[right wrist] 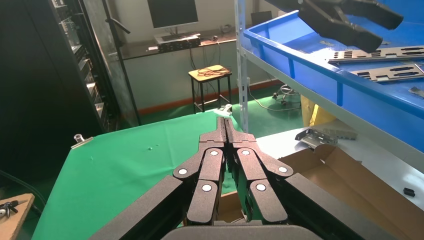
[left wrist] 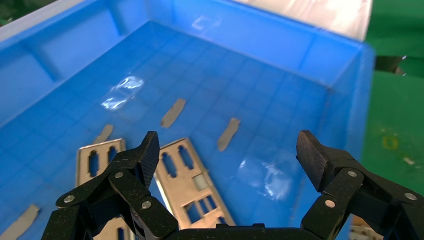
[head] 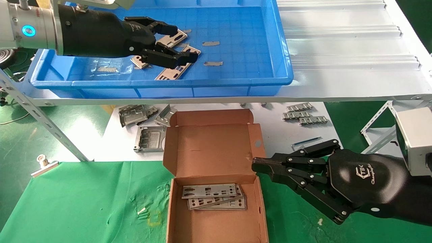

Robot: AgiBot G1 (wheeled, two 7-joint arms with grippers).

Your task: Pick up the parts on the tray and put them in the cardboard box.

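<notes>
The blue tray (head: 236, 81) sits on a raised shelf at the back. Silver plates lie in its left half: one (head: 173, 38) under my left gripper's upper finger, partly hidden by the hand, and one below it. My left gripper (head: 185, 44) is open and empty just above them. In the left wrist view it (left wrist: 230, 150) hangs over a plate (left wrist: 192, 185). The open cardboard box (head: 216, 148) stands below with three plates (head: 214, 196) stacked inside. My right gripper (head: 256, 165) is shut and empty beside the box's right wall; it also shows in the right wrist view (right wrist: 225, 122).
Grey tape strips (head: 211, 43) lie on the tray floor. Bulky grey metal frames (head: 148, 138) and small metal brackets (head: 303, 114) lie on the white surface under the shelf. A slanted shelf strut (head: 47, 125) and a binder clip (head: 44, 164) stand at the left.
</notes>
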